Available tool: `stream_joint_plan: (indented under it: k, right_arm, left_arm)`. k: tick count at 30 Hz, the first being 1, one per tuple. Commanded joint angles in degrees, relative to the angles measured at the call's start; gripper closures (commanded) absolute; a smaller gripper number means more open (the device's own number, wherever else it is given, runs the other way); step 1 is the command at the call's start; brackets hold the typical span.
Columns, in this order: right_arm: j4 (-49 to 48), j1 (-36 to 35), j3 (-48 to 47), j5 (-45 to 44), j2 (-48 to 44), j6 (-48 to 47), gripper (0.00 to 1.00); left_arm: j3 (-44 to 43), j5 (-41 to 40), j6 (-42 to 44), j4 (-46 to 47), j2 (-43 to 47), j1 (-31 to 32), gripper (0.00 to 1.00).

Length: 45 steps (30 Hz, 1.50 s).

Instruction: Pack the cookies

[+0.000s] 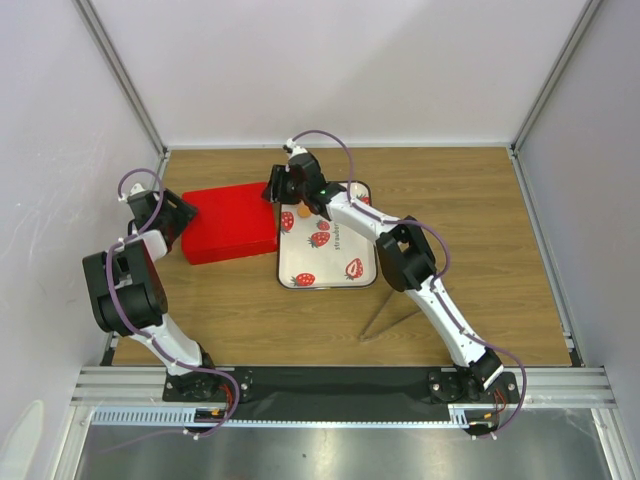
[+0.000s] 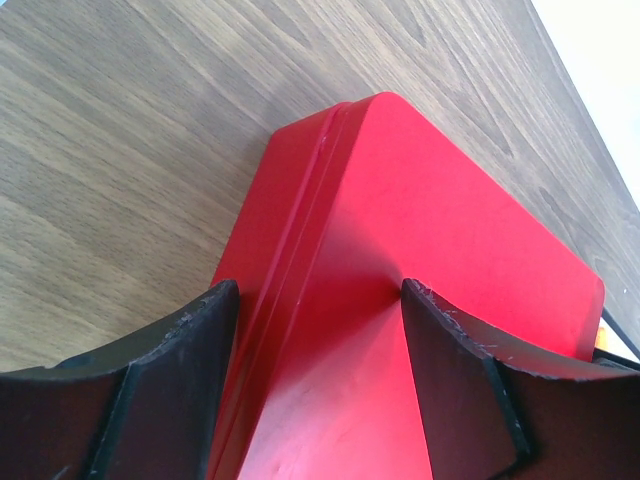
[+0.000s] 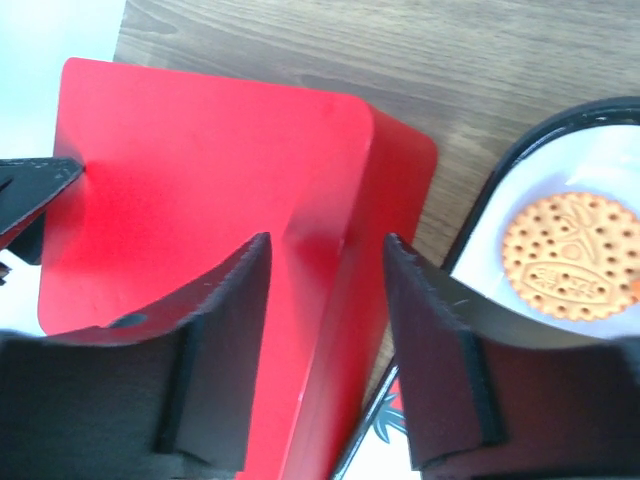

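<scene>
On the strawberry tray (image 1: 340, 275) I see one cookie (image 3: 570, 257) lying, just beside the closed red box (image 1: 232, 222). My left tool (image 2: 318, 350) and right tool (image 3: 328, 330) each straddle an opposite end of the box, fingers spread, gripping nothing. I judge the lid is the step in hand; whether it comes off or was just put on, I cannot tell.

I see the box (image 1: 232, 222) on the table (image 1: 480, 250), left of the tray (image 1: 345, 275) and just beside it. A cookie (image 3: 570, 257) lies in the tray.
</scene>
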<state>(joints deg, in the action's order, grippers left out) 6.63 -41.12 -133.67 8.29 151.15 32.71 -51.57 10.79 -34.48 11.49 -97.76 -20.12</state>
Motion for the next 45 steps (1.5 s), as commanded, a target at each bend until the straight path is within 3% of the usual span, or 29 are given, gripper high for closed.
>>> stream_joint_plan:
  k: [1,19,36,45]
  right_arm:
    - [-0.83,0.08,0.69,-0.91,-5.34,-0.54,0.51]
    - [1.36,-2.29,-4.41,0.67,-1.91,-1.24,0.64]
    - [5.32,-4.40,-8.19,1.11,2.04,-3.44,0.61]
    - [6.55,-4.49,-8.28,0.93,3.27,-4.50,0.61]
  left_arm:
    - [-0.72,2.40,-0.15,-2.17,2.31,0.70,0.29]
    - [-0.90,3.71,-0.50,-1.47,1.78,1.05,0.29]
    - [1.65,1.70,-3.84,-1.37,1.69,4.12,0.32]
    - [2.97,-5.33,-6.91,-7.08,1.25,4.12,0.42]
